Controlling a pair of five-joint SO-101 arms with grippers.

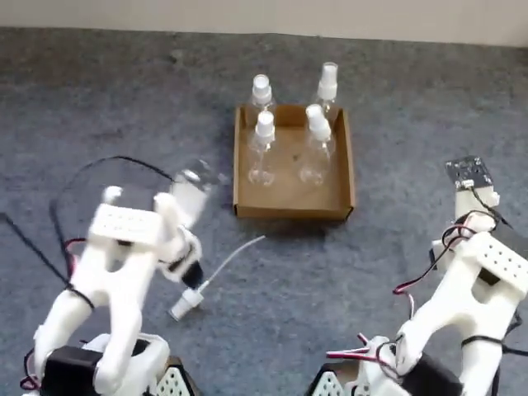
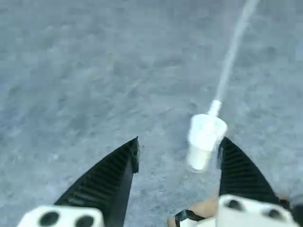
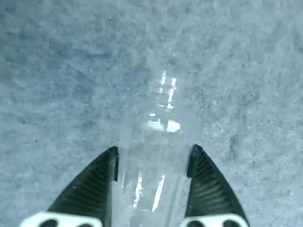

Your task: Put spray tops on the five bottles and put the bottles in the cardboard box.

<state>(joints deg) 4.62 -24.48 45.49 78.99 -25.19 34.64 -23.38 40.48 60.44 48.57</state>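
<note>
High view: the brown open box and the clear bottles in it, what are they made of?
Brown open box: looks like matte cardboard, with thin folded walls. Clear bottles: transparent and glossy, the box floor shows through them; probably plastic, glass not excluded.

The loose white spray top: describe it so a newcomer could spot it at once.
Start at the brown cardboard box on the grey carpet. Nearer the arms, off its near-left corner, lies the white plastic spray top. Unlike the four on clear bottles, it lies alone, thin tube bare.
</note>
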